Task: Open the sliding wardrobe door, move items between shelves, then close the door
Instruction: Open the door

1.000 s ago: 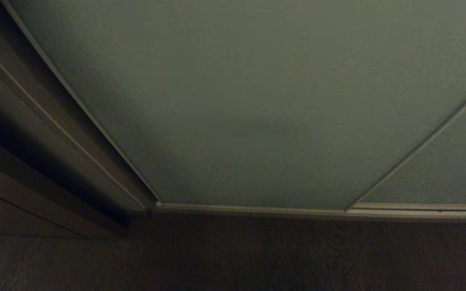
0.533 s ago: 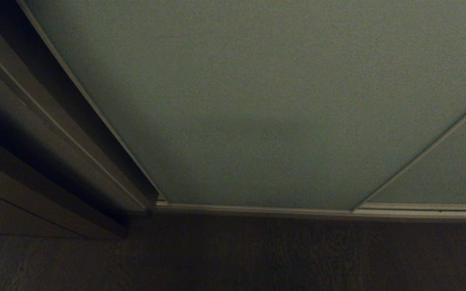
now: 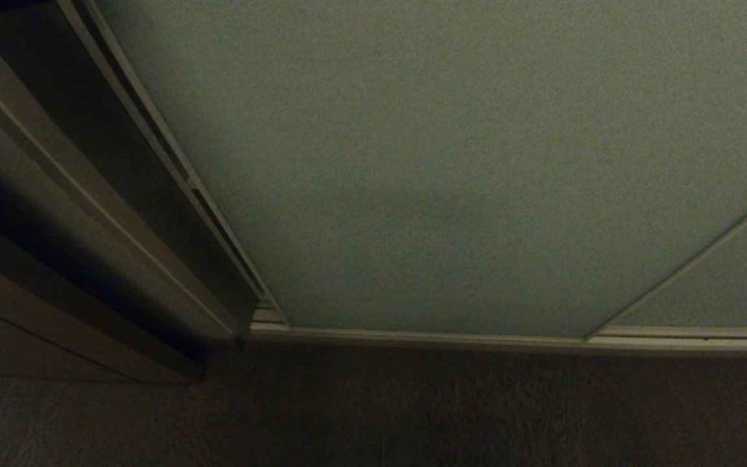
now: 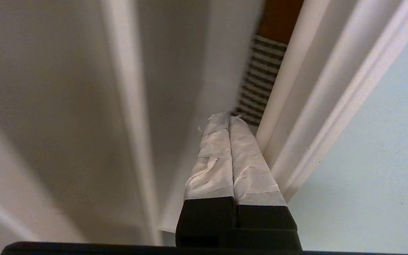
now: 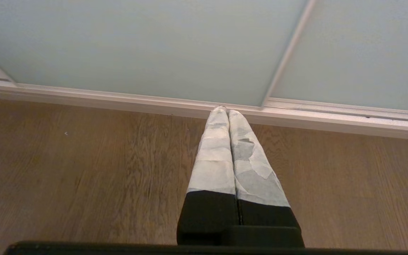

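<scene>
- Left gripper [image 4: 229,118]: its two tape-wrapped, wedge-shaped fingers are pressed flat together on nothing, tips poked into the narrow gap just beside the door's cream edge.
- Sliding wardrobe door [image 3: 451,162]: a matte, pale grey-green panel, flat and smooth, rimmed by a thin cream frame [image 4: 317,102]; it stands upright, its long axis vertical, its foot in the floor track.
- A slim opening shows at its left edge, beside the whitish side frame [image 3: 75,214].
- Past the fingertips lies something ribbed or striped in black and white [image 4: 260,81], perhaps the track; the view is too blurred to say.
- Right gripper [image 5: 228,110]: also closed and empty, pointing at the cream bottom rail [image 5: 119,101] over the wood-grain floor [image 5: 83,170].
- A second panel [image 3: 723,285] overlaps to the right.
</scene>
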Available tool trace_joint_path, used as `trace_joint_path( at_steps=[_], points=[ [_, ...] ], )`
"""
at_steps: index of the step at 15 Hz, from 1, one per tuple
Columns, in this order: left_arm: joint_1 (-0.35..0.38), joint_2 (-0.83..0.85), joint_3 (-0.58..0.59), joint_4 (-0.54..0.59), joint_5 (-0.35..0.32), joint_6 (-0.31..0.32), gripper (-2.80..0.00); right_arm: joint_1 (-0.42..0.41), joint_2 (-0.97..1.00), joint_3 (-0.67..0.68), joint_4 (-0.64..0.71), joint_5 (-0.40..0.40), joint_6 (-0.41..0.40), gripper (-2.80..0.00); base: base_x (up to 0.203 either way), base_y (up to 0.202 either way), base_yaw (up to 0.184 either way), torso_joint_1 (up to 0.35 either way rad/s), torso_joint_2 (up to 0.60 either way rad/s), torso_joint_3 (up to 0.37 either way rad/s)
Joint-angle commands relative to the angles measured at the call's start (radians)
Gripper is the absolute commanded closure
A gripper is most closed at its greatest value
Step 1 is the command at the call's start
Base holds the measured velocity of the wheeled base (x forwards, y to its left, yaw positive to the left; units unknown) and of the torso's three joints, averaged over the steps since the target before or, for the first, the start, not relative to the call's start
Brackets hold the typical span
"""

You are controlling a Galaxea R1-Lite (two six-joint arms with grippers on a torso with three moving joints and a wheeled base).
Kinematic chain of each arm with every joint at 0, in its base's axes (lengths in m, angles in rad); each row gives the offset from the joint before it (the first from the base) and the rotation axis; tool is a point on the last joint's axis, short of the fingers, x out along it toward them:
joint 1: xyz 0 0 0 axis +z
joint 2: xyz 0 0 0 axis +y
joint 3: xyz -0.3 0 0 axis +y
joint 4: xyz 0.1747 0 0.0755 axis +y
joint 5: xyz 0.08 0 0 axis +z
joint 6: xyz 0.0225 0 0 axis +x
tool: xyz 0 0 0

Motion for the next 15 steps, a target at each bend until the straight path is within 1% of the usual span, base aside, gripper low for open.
trace_joint_path(
  at_steps=[1, 4, 8, 11, 13, 15],
  points=[
    [-0.061, 0.012, -0.004, -0.004, 0.002, 0.000, 0.00, 0.001, -0.001, 0.000, -0.001, 0.001, 0.000, 0.00, 0.000, 0.000, 0.000, 0.000, 0.00, 0.000],
    [-0.136, 0.029, 0.005, -0.003, 0.004, -0.002, 0.00, 0.001, -0.001, 0.000, -0.001, 0.001, 0.000, 0.00, 0.000, 0.000, 0.000, 0.000, 0.00, 0.000],
    [-0.261, 0.054, 0.001, -0.002, 0.034, -0.003, 0.00, 0.001, -0.001, 0.000, -0.001, 0.001, 0.000, 0.00, 0.000, 0.000, 0.000, 0.000, 0.00, 0.000],
    [-0.348, 0.072, -0.005, -0.002, 0.037, -0.003, 0.00, 0.001, -0.001, 0.000, -0.001, 0.001, 0.000, 0.00, 0.000, 0.000, 0.000, 0.000, 0.00, 0.000],
    [-0.384, 0.075, -0.007, -0.005, 0.038, 0.000, 0.00, 0.001, -0.001, 0.000, -0.001, 0.001, 0.000, 0.00, 0.000, 0.000, 0.000, 0.000, 0.00, 0.000],
    [-0.384, 0.055, -0.008, -0.004, 0.039, -0.002, 0.00, 0.001, -0.001, 0.000, -0.001, 0.001, 0.000, 0.00, 0.000, 0.000, 0.000, 0.000, 0.00, 0.000]
  ],
)
